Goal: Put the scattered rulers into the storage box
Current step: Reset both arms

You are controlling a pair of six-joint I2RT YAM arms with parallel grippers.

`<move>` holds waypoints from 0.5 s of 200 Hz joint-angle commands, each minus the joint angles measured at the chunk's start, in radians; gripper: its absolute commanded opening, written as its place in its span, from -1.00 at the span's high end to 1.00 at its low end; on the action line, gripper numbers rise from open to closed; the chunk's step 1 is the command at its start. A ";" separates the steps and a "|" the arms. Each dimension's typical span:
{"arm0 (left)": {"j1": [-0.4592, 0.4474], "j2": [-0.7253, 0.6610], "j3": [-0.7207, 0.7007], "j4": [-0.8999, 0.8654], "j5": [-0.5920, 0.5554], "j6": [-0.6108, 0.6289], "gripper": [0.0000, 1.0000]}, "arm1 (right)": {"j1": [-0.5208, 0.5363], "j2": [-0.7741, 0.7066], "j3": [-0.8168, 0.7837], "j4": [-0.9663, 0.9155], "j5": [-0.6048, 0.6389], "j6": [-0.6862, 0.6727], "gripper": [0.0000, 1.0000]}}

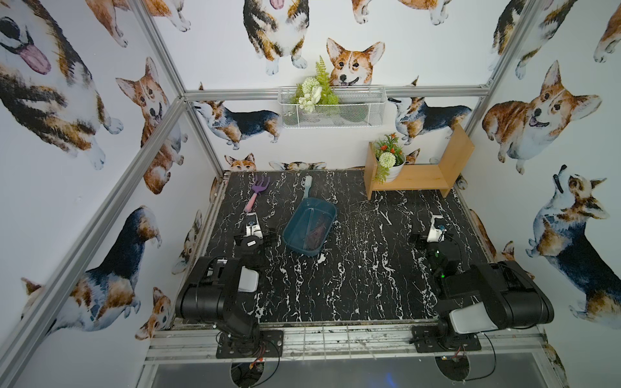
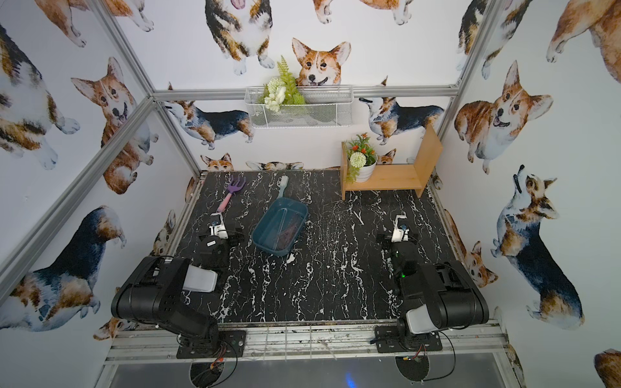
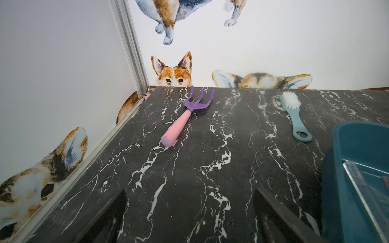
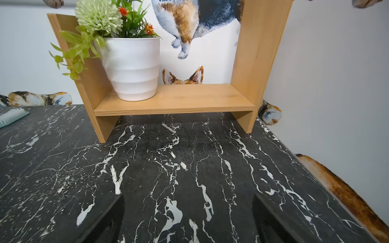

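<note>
Fingers [image 3: 105,223] spread on both sides; rulers [image 1: 317,231] lie in storage box [image 1: 291,220].

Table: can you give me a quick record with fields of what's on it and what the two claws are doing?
tub: teal, left of table centre
rulers: clear ruler and reddish ruler, both lying in the tub
rake: on table, far left
brush: on table, just beyond tub
shelf: far right, holds potted plant
left gripper: open, empty, beside tub
right gripper: open, empty, facing shelf
task: looks done
</note>
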 commanded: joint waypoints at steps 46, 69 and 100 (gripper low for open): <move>-0.002 -0.004 -0.001 0.010 0.015 -0.008 -0.99 | 0.000 -0.001 0.005 -0.008 -0.015 0.025 -0.99; -0.003 0.005 0.020 -0.021 0.015 -0.007 -0.99 | 0.000 -0.001 0.004 -0.008 -0.015 0.025 -0.99; -0.003 0.001 0.013 -0.012 0.015 -0.006 -0.99 | -0.001 -0.001 0.004 -0.008 -0.015 0.025 -0.99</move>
